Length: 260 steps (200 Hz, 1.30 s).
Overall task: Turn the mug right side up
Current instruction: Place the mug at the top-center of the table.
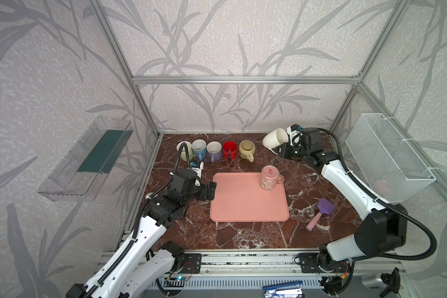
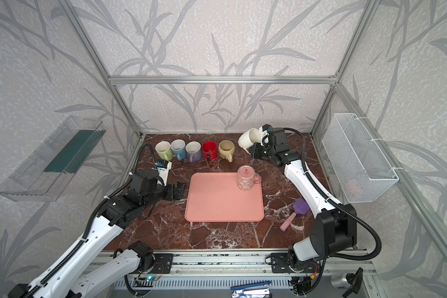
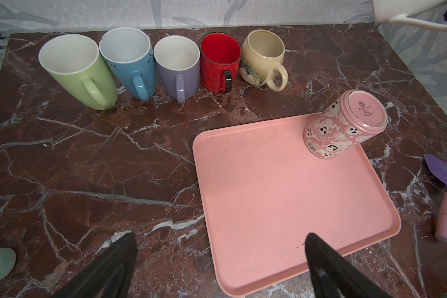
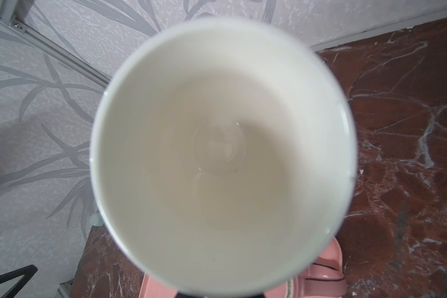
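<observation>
Nearest, the left gripper [image 1: 209, 191] was held empty, jaws wide apart, at the 9 o'clock edge of the pink tray [image 1: 243, 206]. At the tray's 1 o'clock corner a pink ghost-print mug [image 1: 269, 179] was stood mouth down, nearer the right arm. Farthest, at the table's 1 o'clock, past the row of upright mugs [image 1: 214, 149], the white mug [image 1: 274, 138] was held off the marble. Its handle was clamped in the right gripper [image 1: 280, 151], its long axis tipped near horizontal, mouth toward 3 o'clock. A roll to upright was judged necessary.
</observation>
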Available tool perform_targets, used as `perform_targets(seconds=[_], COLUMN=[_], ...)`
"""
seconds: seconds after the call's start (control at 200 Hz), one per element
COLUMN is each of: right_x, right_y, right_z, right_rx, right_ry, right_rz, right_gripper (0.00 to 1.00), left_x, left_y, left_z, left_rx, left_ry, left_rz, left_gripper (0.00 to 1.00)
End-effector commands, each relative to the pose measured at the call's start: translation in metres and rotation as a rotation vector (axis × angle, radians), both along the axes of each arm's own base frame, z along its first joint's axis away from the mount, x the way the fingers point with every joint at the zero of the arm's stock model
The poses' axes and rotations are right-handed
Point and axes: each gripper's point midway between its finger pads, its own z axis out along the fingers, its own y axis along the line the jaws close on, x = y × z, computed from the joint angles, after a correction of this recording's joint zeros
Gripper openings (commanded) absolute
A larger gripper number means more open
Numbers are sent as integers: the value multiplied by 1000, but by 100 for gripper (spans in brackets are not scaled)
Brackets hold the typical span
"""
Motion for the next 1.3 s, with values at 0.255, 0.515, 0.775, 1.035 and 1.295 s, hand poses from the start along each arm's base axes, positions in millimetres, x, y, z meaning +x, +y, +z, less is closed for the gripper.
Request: perform_targets(seconds=[0.255,0.515,0.775,1.035,1.295], right_x=[43,62,76,82,91], right_y=[-10,-17,-19,-16,-6], right_z=[9,-12,-29,-46,-57], right_rx=[-161,-269,-347,-441,-486], right_ry=[-51,-5,27,55,69], right_rz=[-28,-28,-24,1,28], right_gripper=[0,0,0,0,0], left_x=[1,5,8,8,7], left_y=[14,15,16,16,17], left_z=[-17,-27,-32,-34,-32], left_rx=[107,143,163,169,167], left_ry=[22,49,66,69,62], left_rz=[28,30,34,34,36], left_gripper=[99,99,99,99,99])
